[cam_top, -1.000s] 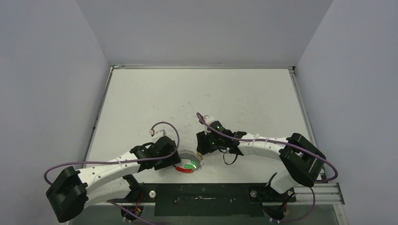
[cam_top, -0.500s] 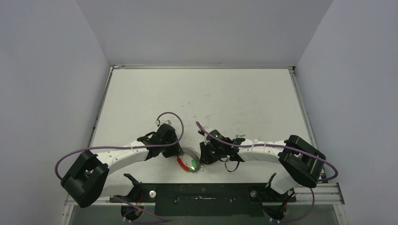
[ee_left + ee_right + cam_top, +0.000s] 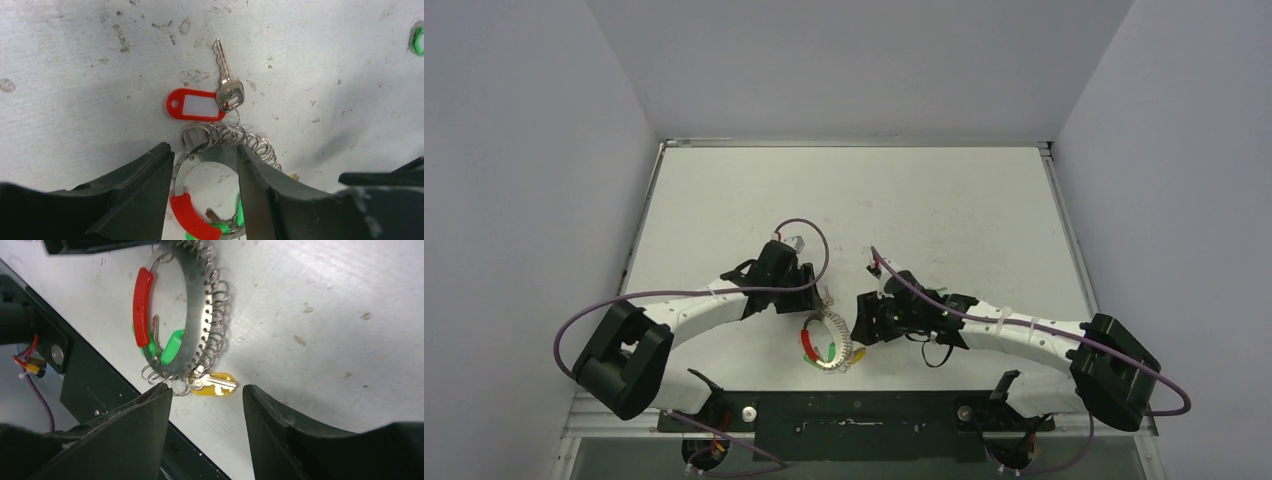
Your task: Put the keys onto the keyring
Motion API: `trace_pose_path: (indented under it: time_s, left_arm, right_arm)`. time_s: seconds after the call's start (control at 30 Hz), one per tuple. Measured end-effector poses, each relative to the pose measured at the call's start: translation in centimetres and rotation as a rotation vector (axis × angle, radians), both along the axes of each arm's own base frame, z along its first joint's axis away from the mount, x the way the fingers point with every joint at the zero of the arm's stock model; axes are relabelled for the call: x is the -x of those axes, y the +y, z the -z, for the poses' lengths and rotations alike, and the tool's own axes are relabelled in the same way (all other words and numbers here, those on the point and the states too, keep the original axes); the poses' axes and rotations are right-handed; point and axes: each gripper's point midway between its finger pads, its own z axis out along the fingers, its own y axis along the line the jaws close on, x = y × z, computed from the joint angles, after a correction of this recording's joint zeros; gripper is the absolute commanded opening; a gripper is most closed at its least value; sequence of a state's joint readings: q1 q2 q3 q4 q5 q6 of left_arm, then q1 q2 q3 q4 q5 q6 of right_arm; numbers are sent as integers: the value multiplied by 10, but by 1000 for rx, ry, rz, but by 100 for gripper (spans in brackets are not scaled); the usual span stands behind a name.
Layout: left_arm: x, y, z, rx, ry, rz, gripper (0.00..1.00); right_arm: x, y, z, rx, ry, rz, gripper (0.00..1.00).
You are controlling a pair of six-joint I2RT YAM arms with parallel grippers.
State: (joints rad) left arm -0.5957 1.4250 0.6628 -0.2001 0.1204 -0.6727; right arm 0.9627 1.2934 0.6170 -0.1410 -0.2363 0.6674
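You've got a keyring (image 3: 197,305) of bright bare metal: a flat punched band with thin shiny wire loops, plus a glossy red plastic segment (image 3: 141,305). The silver key (image 3: 225,80) is polished metal; its red tag (image 3: 192,106) is smooth plastic with a white, paper-looking insert. The yellow tag (image 3: 210,391) and green tag (image 3: 172,347) are glossy plastic. The surface (image 3: 325,60) is white, matt, scuffed and dirt-speckled. The left claw (image 3: 205,165) and right claw (image 3: 207,395) are matt black plastic, faintly grainy.

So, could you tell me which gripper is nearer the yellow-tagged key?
Right. The right gripper hovers just short of the yellow-tagged key; the left gripper sits at the far end of the keyring, by the red tag.
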Motion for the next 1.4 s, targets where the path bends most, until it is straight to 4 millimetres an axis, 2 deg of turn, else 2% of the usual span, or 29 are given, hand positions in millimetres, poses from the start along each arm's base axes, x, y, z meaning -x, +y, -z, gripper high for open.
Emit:
trace_pose_path:
  time_s: [0.1,0.2,0.33,0.4,0.6,0.77,0.93,1.07,1.13,1.2,1.27,1.33,1.4]
  left_arm:
    - [6,4,-10,17,-26,-1,49]
    - [16,10,-16,40,-36,-17,49]
    - [39,21,-3,61,14,-56,44]
    - [53,26,7,72,56,-76,42]
    - [66,19,8,184,76,-114,28]
    - [68,15,12,208,101,-134,17]
    - [59,8,14,199,114,-129,10]
    - [39,5,13,153,99,-111,8]
    - [27,5,12,124,87,-99,7]
    - [17,6,11,96,71,-81,8]
    - [12,7,9,71,58,-57,21]
    - [10,9,5,54,37,-29,33]
    - [12,12,0,42,20,-13,38]
  right_arm:
    - [-14,-7,-4,-6,-16,44,56]
    - [-20,-13,1,14,-13,59,55]
    - [-15,-13,16,45,28,40,51]
    - [-13,-10,24,50,51,31,46]
    - [-10,-1,36,35,97,19,30]
    - [-9,2,42,31,116,11,24]
    - [-11,10,42,2,122,9,18]
    - [-10,15,44,-16,145,5,20]
    - [-12,19,42,-22,147,3,27]
    - [-16,24,40,-25,139,1,37]
    - [-22,28,34,-27,121,-1,44]
    - [-27,32,29,-33,103,-2,47]
    - [-31,35,24,-35,86,-4,47]
